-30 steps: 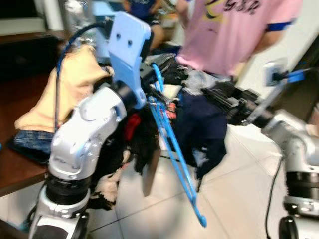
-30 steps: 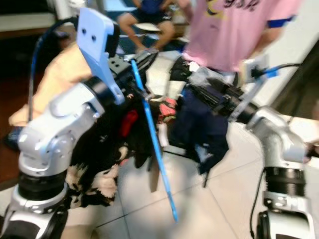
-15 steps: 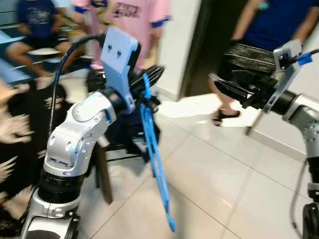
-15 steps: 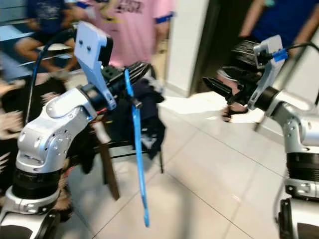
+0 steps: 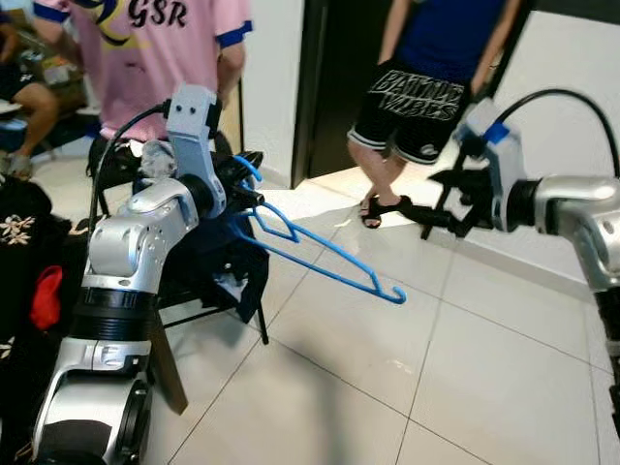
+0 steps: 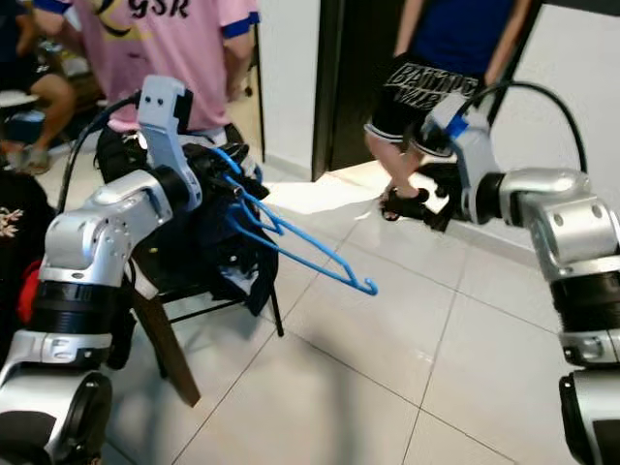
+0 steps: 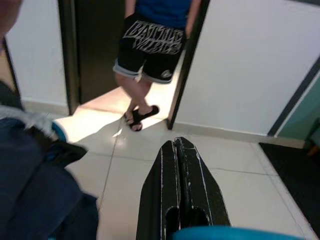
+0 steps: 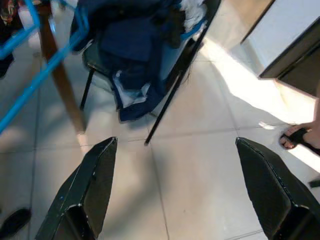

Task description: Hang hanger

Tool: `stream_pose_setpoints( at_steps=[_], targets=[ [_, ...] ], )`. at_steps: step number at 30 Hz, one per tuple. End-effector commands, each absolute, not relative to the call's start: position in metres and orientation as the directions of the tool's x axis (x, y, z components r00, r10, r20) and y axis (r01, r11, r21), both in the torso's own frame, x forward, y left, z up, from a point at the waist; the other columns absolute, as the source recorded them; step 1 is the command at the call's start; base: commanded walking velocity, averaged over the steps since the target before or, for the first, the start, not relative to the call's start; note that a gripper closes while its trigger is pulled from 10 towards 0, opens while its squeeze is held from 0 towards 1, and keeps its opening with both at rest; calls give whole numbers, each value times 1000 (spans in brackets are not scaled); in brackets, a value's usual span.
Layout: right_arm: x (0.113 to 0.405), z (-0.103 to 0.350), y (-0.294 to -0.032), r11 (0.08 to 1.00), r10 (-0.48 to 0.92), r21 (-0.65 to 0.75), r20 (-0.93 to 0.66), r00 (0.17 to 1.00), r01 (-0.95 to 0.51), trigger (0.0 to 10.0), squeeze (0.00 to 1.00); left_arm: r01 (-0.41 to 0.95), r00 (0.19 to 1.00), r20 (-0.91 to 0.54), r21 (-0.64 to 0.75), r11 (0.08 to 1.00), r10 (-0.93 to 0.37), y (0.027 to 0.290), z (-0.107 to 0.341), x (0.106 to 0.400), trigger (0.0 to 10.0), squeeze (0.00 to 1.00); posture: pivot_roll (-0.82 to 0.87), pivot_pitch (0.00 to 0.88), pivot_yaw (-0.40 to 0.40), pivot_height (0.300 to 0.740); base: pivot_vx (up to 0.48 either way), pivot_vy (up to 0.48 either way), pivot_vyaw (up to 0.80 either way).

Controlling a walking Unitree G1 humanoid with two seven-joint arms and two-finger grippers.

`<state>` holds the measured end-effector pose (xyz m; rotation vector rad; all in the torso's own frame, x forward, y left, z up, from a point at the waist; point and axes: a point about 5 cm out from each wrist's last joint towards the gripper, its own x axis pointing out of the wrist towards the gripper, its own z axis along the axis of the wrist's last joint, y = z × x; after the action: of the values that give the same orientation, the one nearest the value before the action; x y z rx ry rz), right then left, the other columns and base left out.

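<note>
A person's pink shirt (image 5: 145, 48) reads "GSR", and another's black shorts (image 5: 418, 97) carry white lettering I cannot read for sure. The left pincer (image 5: 247, 184), fingers pressed together, grips the blue hanger (image 5: 320, 257), which juts out over the tiled floor (image 5: 387, 387) beside a chair (image 6: 208, 262) heaped with dark clothes. The right pincer (image 8: 180, 190) hangs wide open and empty above the floor.

Pale tiled floor (image 5: 465, 368) all around me, with a bright sun patch by the dark doorway (image 5: 334, 77) at top centre. White wall (image 5: 572, 116) upper right. On the left there's a black folding chair (image 6: 208, 281) heaped with dark clothes (image 6: 218, 247).
</note>
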<state>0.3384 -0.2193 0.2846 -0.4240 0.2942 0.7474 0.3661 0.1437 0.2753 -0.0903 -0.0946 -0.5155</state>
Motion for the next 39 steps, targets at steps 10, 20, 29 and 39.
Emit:
stream_pose_setpoints(
  at_steps=[10, 20, 29, 39],
  targets=[
    [308, 318, -168, 446, 835, 34, -375, 402, -894, 10000, 0, 619, 779, 96, 41, 784, -620, 112, 262, 359, 10000, 0, -4, 0, -86, 740, 0, 0, 0],
    [289, 294, -124, 345, 856, 214, -472, 213, -914, 10000, 0, 604, 790, 119, 27, 797, -602, 109, 263, 360, 10000, 0, -8, 0, -89, 740, 0, 0, 0],
    [299, 271, -100, 488, 812, 290, -495, 308, -823, 10000, 0, 600, 783, 184, 32, 799, -595, 99, 278, 359, 10000, 0, -13, 0, -87, 740, 0, 0, 0],
    [305, 262, -82, 609, 763, 309, -479, 434, -731, 10000, 0, 615, 764, 230, 22, 788, -603, 88, 289, 357, 10000, 0, -17, 0, -80, 740, 0, 0, 0]
  ],
)
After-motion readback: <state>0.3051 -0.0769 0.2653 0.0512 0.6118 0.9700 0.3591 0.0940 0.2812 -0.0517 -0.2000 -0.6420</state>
